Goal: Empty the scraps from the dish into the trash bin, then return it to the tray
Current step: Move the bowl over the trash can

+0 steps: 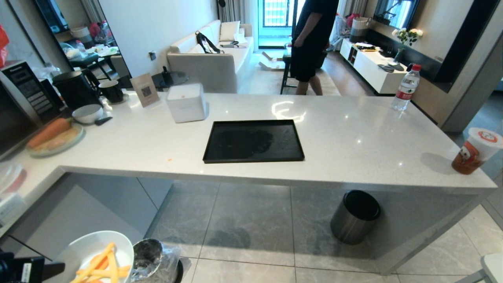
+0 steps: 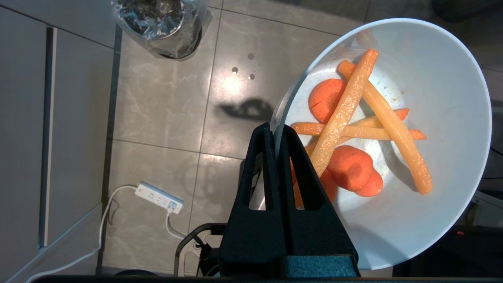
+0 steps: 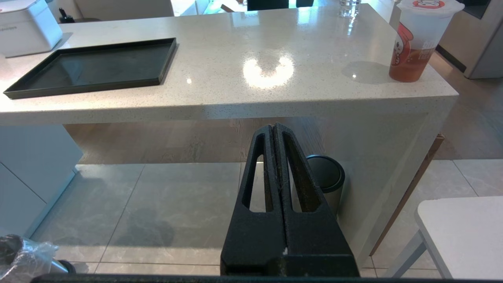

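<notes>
My left gripper [image 2: 277,127] is shut on the rim of the white dish [image 2: 432,78], one finger inside and one outside. Carrot rounds and pale sticks, the scraps [image 2: 349,118], lie in it. In the head view the dish [image 1: 98,251] hangs low over the floor at the lower left, just left of the lined steel trash bin [image 1: 153,259]. That trash bin [image 2: 161,23] stands apart from the dish. The black tray [image 1: 253,141] lies bare on the counter. My right gripper [image 3: 274,126] is shut on nothing, parked low facing the counter.
A steel cylinder with a black top [image 1: 355,216] stands under the counter. On the counter are a white box [image 1: 186,102], a drink cup [image 1: 475,151] and a water bottle [image 1: 406,88]. A person [image 1: 312,39] stands beyond. A power strip [image 2: 159,196] lies on the floor.
</notes>
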### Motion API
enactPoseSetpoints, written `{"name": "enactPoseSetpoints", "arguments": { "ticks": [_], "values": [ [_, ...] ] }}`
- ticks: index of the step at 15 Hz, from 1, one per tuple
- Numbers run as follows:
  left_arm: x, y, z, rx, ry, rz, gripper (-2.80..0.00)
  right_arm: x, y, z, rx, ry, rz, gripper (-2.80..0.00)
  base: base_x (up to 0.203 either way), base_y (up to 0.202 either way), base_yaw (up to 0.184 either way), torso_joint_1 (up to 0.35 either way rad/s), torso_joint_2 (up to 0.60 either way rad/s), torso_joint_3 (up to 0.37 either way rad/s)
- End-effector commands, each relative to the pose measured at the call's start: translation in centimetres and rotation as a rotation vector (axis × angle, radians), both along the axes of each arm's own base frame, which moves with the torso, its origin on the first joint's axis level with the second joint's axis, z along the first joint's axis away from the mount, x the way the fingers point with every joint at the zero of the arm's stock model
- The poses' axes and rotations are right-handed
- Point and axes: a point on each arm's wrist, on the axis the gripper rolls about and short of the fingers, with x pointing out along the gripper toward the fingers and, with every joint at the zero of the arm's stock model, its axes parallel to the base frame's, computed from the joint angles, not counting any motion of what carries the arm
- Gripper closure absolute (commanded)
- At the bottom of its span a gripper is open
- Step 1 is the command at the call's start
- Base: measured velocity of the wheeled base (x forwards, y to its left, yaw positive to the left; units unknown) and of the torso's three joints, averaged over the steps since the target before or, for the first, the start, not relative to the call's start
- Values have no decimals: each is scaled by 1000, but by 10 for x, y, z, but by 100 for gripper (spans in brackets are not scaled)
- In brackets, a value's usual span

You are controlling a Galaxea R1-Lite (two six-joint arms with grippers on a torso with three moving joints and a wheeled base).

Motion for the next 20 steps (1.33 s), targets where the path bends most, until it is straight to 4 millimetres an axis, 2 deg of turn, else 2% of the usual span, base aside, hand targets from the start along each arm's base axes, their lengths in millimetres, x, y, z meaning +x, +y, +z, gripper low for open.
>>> {"name": "enactPoseSetpoints", "arguments": {
  "ticks": [1,20],
  "values": [
    [0,0,0,5,5,5,0,0,0,0,0,-1,-1,0,0,0,0,0,0,0],
    [-9,-1,-6,7,11,5,0,0,0,0,1,-3,0,0,0,0,0,0,0,0]
  ]
}}
